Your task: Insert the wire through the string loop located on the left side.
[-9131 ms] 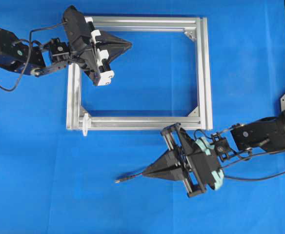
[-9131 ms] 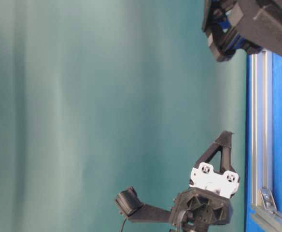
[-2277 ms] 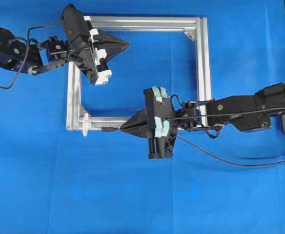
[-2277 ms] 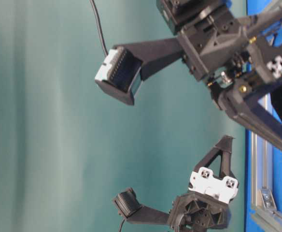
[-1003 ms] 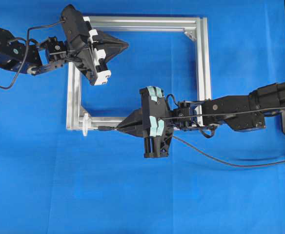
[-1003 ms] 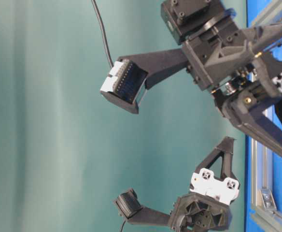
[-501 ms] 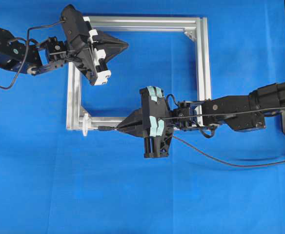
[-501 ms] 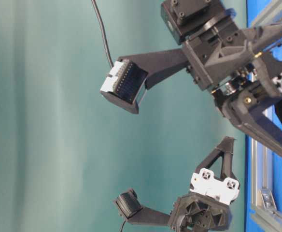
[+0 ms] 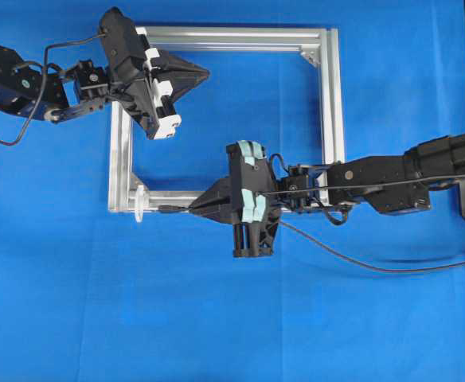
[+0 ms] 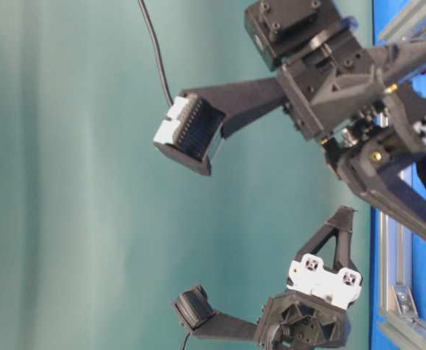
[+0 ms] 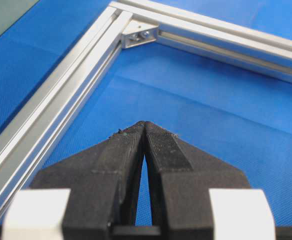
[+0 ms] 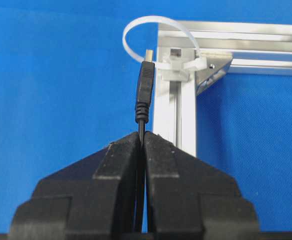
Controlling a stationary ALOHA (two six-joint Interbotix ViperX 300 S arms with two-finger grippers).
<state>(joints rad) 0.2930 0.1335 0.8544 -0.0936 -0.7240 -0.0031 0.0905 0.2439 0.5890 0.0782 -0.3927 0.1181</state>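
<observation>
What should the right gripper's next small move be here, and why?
Probably a short push straight ahead. The right gripper is shut on the wire, whose plug tip sits right at the string loop off the frame corner but does not look clearly through it. The left gripper is shut, empty, away at the far corner.

A robotics lab: 2 arms over a blue mat (image 9: 216, 318), teal backdrop (image 10: 89, 182).

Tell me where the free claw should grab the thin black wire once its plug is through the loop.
Grip the slim black plug body behind its pale tip, coming from the far side of the whitish string loop; the right claw already pinches the cable behind it.
</observation>
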